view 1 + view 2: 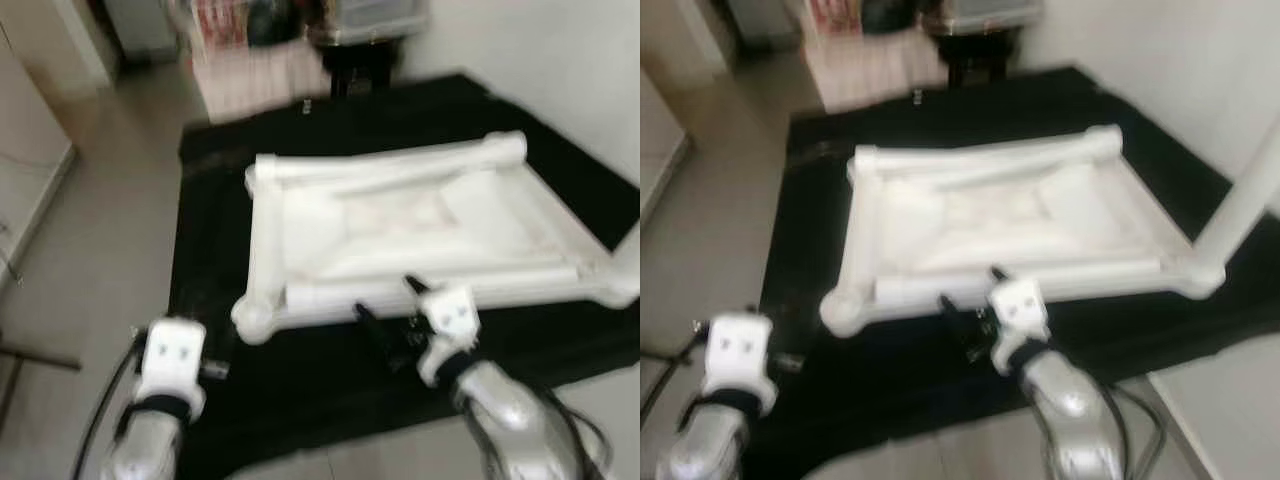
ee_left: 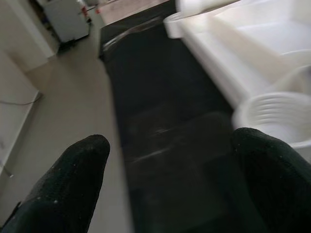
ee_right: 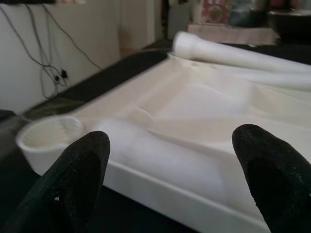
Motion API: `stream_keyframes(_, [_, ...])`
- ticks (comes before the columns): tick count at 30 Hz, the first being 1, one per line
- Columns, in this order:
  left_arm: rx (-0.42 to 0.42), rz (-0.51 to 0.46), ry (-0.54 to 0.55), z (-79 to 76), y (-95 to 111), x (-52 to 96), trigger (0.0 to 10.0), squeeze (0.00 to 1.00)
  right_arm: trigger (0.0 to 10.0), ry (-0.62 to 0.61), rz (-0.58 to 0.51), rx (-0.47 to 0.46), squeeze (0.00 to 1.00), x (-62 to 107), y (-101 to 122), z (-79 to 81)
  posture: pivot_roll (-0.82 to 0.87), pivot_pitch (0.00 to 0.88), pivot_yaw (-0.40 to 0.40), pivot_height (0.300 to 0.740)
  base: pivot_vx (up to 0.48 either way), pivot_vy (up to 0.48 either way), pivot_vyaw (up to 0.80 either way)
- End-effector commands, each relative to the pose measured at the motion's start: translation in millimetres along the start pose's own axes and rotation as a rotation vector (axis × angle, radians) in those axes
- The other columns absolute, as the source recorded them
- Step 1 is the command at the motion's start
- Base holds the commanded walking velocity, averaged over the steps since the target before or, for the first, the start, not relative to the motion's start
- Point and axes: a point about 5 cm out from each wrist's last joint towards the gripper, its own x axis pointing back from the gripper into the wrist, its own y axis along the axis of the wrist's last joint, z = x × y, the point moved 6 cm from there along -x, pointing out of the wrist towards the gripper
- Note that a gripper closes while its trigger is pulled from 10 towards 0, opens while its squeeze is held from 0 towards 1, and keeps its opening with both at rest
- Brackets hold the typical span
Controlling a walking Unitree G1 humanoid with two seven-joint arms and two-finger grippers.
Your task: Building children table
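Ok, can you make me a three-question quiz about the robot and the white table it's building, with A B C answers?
1. What does the upside-down white plastic table top lie on?
A. a black mat
B. a red blanket
C. bare grass

2. How many white legs stand up from the table top?
A. none
B. one
C. four

3. How are the right claw's fingers?
A. apart
C. squeezing a cup
B. holding a screwdriver

Answers:
1 A, the black mat spreads under the table top on a raised table.
2 B, a single white leg rises at the corner on the robot's right; the screw socket by the right claw has no leg in it.
3 A, the right wrist view shows both black fingers wide apart, gripping nothing.
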Motion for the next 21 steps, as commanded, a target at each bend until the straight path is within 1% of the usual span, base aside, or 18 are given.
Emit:
stream_keyframes(1, [-0.017, 0.016, -0.015, -1.7, -3, -1.1, 10.0, 0.00, 10.0, -0.009, 0.003, 0.014, 0.00, 1.5, -2, -4.1, -0.07, 0.117, 0.091, 0.740, 0.000, 0.000, 0.00])
stream_keyframes(5, [-0.012, 0.014, -0.032, -6.3, -2, -4.1, 10.0, 0.00, 10.0, -0.013, -0.010, 0.005, 0.00, -4.0, 0, -5.2, -0.10, 0.120, 0.091, 0.740, 0.000, 0.000, 0.00])
stream_keyframes(9, [-0.016, -0.011, -0.080, -12.4, 2, -5.3, 10.0, 0.00, 10.0, -0.025, -0.022, -0.023, 0.00, -9.4, 2, -8.1, -0.10, 0.120, 0.097, 0.740, 0.000, 0.000, 0.00])
stream_keyframes(13, [-0.010, -0.028, -0.086, -12.0, 6, -6.5, 10.0, 0.00, 10.0, -0.018, -0.028, -0.044, 0.00, -11.8, 2, -7.2, -0.11, 0.120, 0.099, 0.740, 0.000, 0.000, 0.00])
stream_keyframes(16, [0.045, -0.052, -0.083, -8.2, 14, -16.2, 10.0, 0.00, 10.0, -0.050, -0.027, -0.072, 0.00, -21.9, 0, -14.2, -0.12, 0.109, 0.103, 0.740, 0.000, 0.000, 0.00])
stream_keyframes(18, [0.045, -0.052, -0.083, -8.2, 14, -16.2, 10.0, 0.00, 10.0, -0.050, -0.027, -0.072, 0.00, -21.9, 0, -14.2, -0.12, 0.109, 0.103, 0.740, 0.000, 0.000, 0.00])
stream_keyframes(19, [0.062, -0.059, -0.086, -8.1, 17, -18.9, 10.0, 0.00, 10.0, -0.058, -0.027, -0.072, 0.00, -23.9, 0, -15.8, -0.12, 0.109, 0.103, 0.740, 0.000, 0.000, 0.00])
stream_keyframes(21, [0.252, -0.065, -0.101, -9.9, 27, -26.7, 10.0, 0.00, 10.0, -0.043, -0.017, -0.071, 0.00, -26.3, -2, -13.1, -0.12, 0.108, 0.108, 0.740, 0.000, 0.000, -0.80])
